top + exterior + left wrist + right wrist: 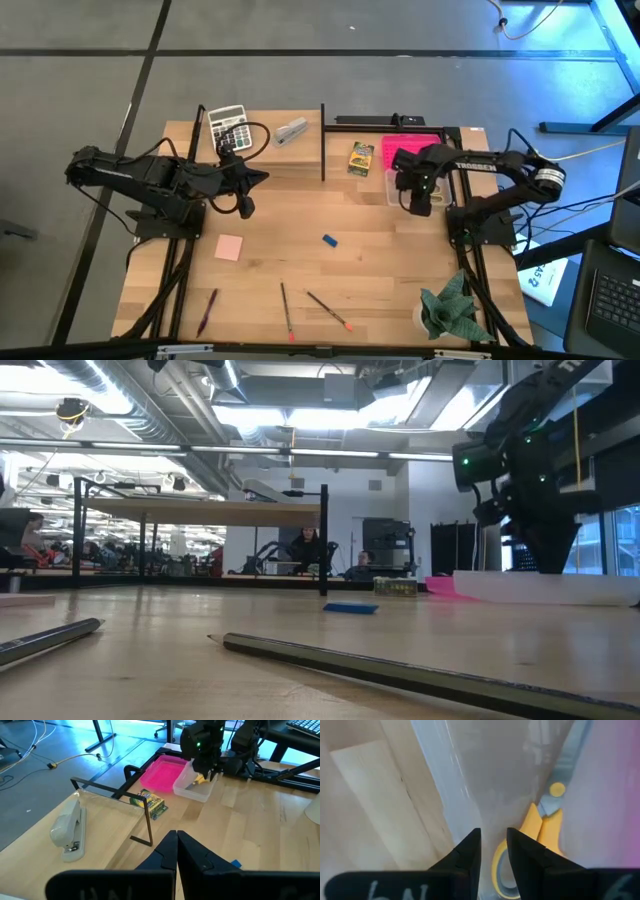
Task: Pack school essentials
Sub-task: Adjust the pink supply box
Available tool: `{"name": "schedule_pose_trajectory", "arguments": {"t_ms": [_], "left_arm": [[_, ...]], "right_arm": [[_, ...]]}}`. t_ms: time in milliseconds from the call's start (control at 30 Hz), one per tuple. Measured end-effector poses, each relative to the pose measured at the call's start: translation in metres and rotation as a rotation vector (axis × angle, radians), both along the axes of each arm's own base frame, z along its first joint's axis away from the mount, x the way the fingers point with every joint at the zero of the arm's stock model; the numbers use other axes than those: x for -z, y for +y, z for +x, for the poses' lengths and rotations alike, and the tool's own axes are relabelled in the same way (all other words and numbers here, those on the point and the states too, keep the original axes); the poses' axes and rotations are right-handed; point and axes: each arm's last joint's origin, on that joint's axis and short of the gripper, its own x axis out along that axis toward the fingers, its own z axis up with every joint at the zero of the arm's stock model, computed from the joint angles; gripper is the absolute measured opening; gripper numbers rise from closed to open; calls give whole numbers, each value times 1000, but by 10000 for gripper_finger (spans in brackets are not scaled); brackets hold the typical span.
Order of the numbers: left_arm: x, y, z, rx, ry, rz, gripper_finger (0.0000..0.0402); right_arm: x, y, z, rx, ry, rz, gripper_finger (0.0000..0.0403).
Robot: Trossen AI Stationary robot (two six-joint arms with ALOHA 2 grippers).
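High view: the right hand [417, 203] hangs over the clear box [392, 188] at the right of the tabletop [380, 270], next to the pink lid [420, 145]. The left hand [258, 180] waits near the calculator [228, 125]. The crayon box [361, 158], blue eraser [329, 240], pink note pad [229, 248] and 3 pencils [288, 310] lie unpacked.

Low view: the eraser [351, 608] lies mid-tabletop, a pencil [400, 673] close to the camera; the right arm looms at the right.

Left wrist view: the left hand [177, 849] is pressed together, holding nothing. The right hand [207, 772] dips into the clear box [197, 790].

Right wrist view: the right hand [493, 851] stands slightly parted just beside the yellow-handled scissors [540, 837]; whether it pinches a handle loop I cannot tell.

Judgement: the scissors are being placed in the box. Next, the hand must spread, lift clear of the box wall, then go for the crayon box.
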Motion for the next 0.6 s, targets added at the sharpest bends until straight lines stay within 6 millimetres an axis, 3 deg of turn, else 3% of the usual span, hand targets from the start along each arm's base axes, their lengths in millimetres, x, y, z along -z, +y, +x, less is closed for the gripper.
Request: {"name": "schedule_pose_trajectory", "arguments": {"t_ms": [233, 600], "left_arm": [[0, 0, 0, 0, 0, 0, 0], [0, 0, 0, 0, 1, 0, 0]], "right_arm": [[10, -1, 4, -30, 18, 61, 95], [8, 5, 12, -83, -39, 113, 95]]}}
